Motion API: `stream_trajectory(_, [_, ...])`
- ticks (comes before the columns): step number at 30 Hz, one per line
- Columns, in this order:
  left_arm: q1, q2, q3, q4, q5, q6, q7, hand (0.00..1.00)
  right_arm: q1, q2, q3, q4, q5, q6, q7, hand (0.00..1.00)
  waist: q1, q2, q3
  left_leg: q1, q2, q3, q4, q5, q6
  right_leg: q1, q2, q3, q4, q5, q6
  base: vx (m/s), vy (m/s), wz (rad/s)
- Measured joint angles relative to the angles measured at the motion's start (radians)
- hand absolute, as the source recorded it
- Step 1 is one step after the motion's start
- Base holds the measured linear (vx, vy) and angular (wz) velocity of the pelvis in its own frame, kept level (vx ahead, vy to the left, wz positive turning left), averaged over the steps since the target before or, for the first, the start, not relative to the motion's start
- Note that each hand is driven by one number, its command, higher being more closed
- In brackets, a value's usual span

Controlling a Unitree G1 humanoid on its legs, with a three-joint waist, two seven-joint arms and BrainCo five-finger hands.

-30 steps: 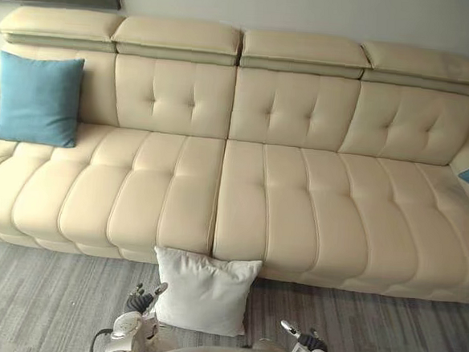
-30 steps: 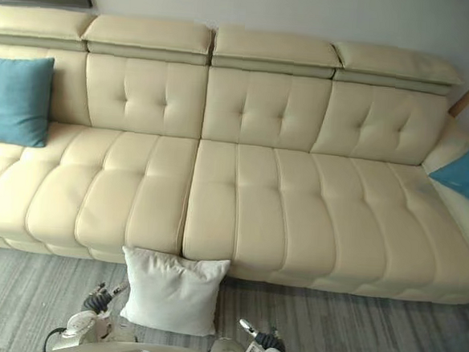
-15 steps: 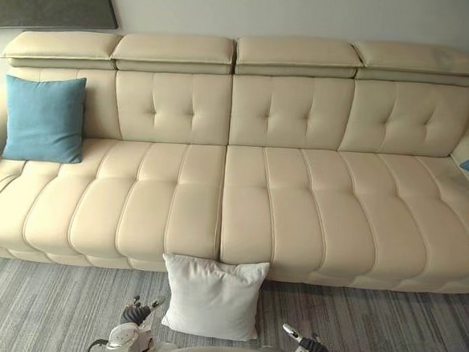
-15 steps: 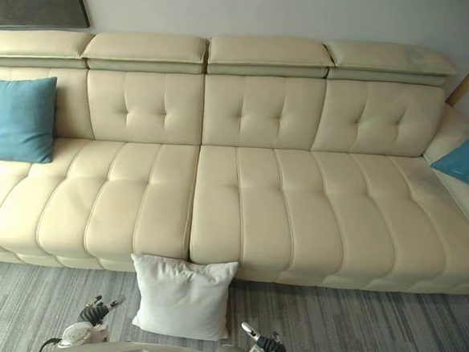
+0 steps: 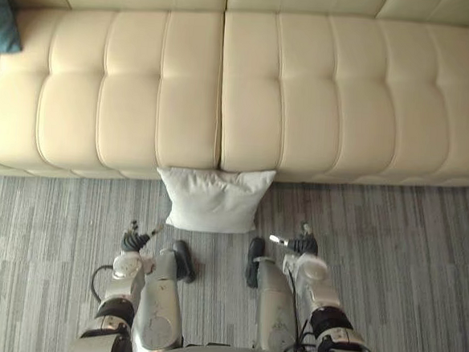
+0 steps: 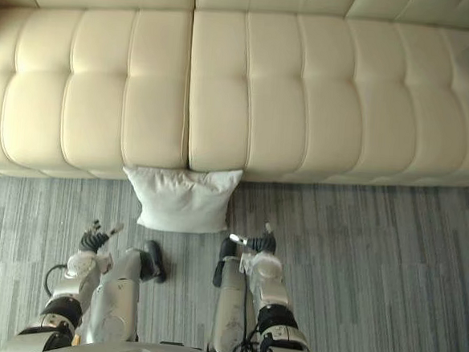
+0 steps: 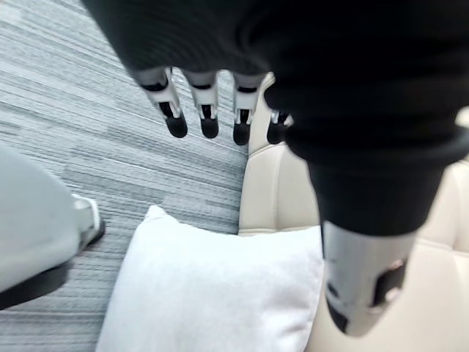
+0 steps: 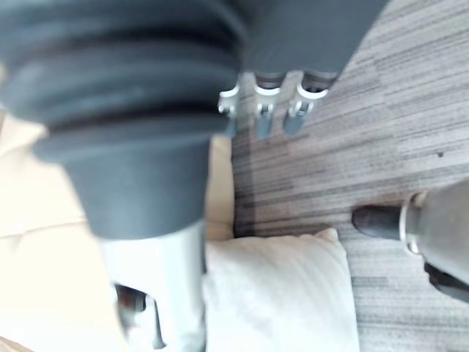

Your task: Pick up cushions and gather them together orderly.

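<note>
A white cushion (image 5: 213, 199) stands on the grey carpet, leaning against the front of the cream sofa (image 5: 305, 92) at the seam between its two halves. The edge of a blue cushion (image 5: 0, 15) lies on the sofa seat at the far left. My left hand (image 5: 136, 240) hovers low, just short of the white cushion's left corner, with its fingers (image 7: 207, 110) straight and nothing in them. To the right of the cushion, my right hand (image 5: 298, 243) is open too, fingers (image 8: 264, 110) extended. Both wrist views show the white cushion (image 7: 212, 293) (image 8: 282, 293) past the hands, untouched.
The long sofa seat (image 6: 321, 85) spans the whole width ahead. Striped grey carpet (image 5: 406, 260) stretches to both sides of the white cushion.
The camera has tilted down and come closer, so most of the sofa back has left the picture. The white cushion keeps its place against the sofa. Both hands stay empty, either side of it.
</note>
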Motion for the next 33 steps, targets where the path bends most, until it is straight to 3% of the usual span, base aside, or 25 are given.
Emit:
stream_trajectory(6, [-0.177,0.083,0.105,-0.053,-0.129,-0.019,0.023,0.0,-0.225,-0.067,-0.01,0.001,-0.003,0.005,-0.053,0.0,0.01,0.002,0.065,-0.305,0.016,-0.038,0.093,0.018,0.014,-0.28,-0.002,-0.006,0.083,0.016,-0.016,-0.11,-0.007,0.04])
stream_trajectory(12, [-0.337,0.154,0.112,-0.1,-0.201,-0.028,0.026,0.0,-0.434,-0.15,-0.047,-0.009,0.015,0.005,-0.076,0.0,0.016,0.004,0.156,-0.519,0.007,-0.084,0.158,0.056,0.032,-0.49,-0.032,-0.028,0.208,-0.004,-0.025,-0.05,-0.022,0.23])
stream_trajectory(21, [-0.51,0.2,0.049,-0.183,-0.202,-0.039,0.047,0.0,-0.651,-0.185,0.009,-0.037,0.048,0.001,-0.119,0.0,0.022,0.004,0.161,-0.75,-0.001,-0.111,0.195,0.097,0.023,-0.735,-0.05,-0.027,0.31,-0.022,-0.036,-0.06,-0.014,0.13])
stream_trajectory(22, [-0.536,0.203,0.037,-0.183,-0.199,-0.039,0.051,0.0,-0.675,-0.179,0.039,-0.038,0.056,0.001,-0.123,1.0,0.023,0.004,0.161,-0.775,0.002,-0.114,0.2,0.099,0.019,-0.761,-0.049,-0.027,0.316,-0.023,-0.036,-0.07,-0.002,-0.02])
stream_trajectory(26, [-0.653,0.205,-0.024,-0.183,-0.162,-0.038,0.075,0.0,-0.794,-0.121,0.117,-0.04,0.086,-0.002,-0.163,1.0,0.021,0.004,0.161,-0.864,0.018,-0.13,0.235,0.112,0.025,-0.847,-0.04,-0.031,0.359,-0.019,-0.044,-0.06,0.005,-0.05])
stream_trajectory(32, [-0.801,0.184,-0.108,-0.183,-0.126,-0.038,0.107,0.0,-0.847,-0.062,0.123,-0.072,0.14,-0.019,-0.224,1.0,0.006,0.004,0.161,-0.919,0.019,-0.14,0.253,0.122,0.019,-0.909,-0.045,-0.032,0.4,-0.029,-0.05,-0.05,0.005,0.05])
stream_trajectory(33, [-0.809,0.18,-0.11,-0.183,-0.126,-0.038,0.112,1.0,-0.848,-0.054,0.123,-0.076,0.148,-0.023,-0.227,1.0,0.004,0.004,0.161,-0.921,0.019,-0.141,0.251,0.124,0.017,-0.911,-0.044,-0.033,0.399,-0.03,-0.051,-0.07,0.007,0.05])
